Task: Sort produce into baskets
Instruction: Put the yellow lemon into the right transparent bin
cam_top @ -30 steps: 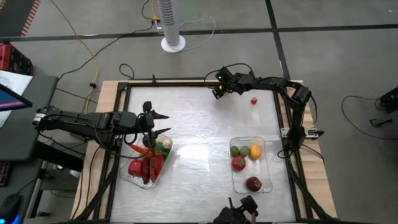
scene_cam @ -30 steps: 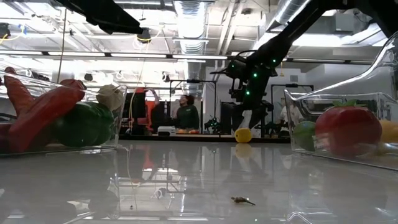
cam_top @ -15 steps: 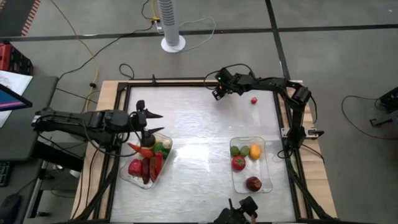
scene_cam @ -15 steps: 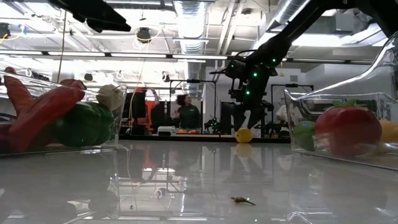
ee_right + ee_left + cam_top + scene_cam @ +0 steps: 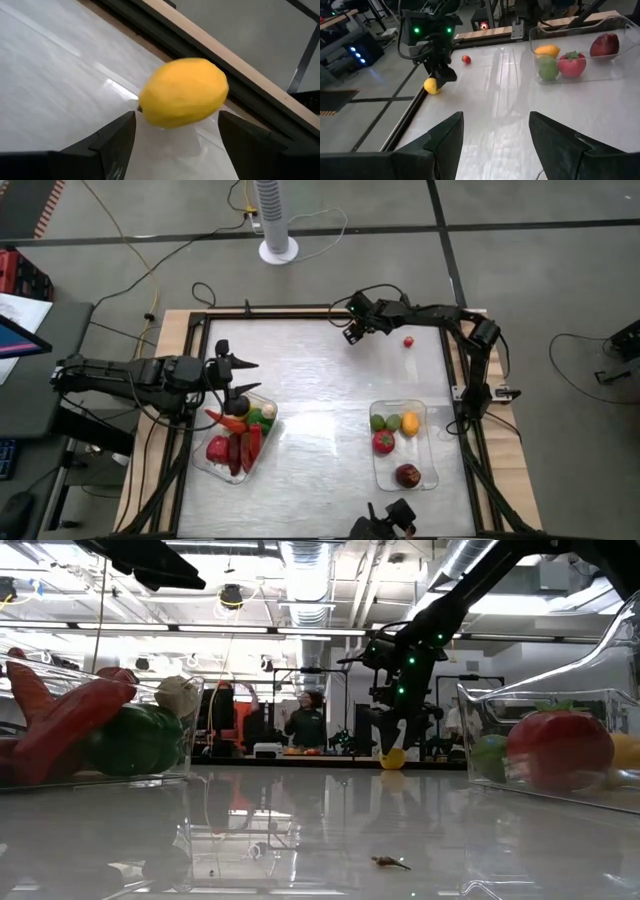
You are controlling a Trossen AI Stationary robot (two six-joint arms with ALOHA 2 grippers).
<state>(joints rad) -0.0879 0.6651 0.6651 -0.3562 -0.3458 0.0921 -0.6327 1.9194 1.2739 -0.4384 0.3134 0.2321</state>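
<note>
A yellow lemon (image 5: 184, 99) lies on the table by the far edge rail; it also shows in the low view (image 5: 393, 758). My right gripper (image 5: 176, 121) is closing just above the table, one finger on either side of the lemon; in the high view it (image 5: 351, 332) is at the far edge. My left gripper (image 5: 249, 377) is open and empty above the far end of the left tray (image 5: 212, 465), which holds red, green, orange and white produce. The right tray (image 5: 424, 479) holds several fruits. A small red fruit (image 5: 408, 341) lies at the far right.
The table's raised dark frame (image 5: 300, 311) runs right behind the lemon. A bare stretch of table lies between the two trays. A person (image 5: 305, 723) stands in the room beyond the table.
My left gripper has drawn back a little toward the table's left edge and stayed open. My right gripper has come down a little closer over the lemon, which has not moved.
</note>
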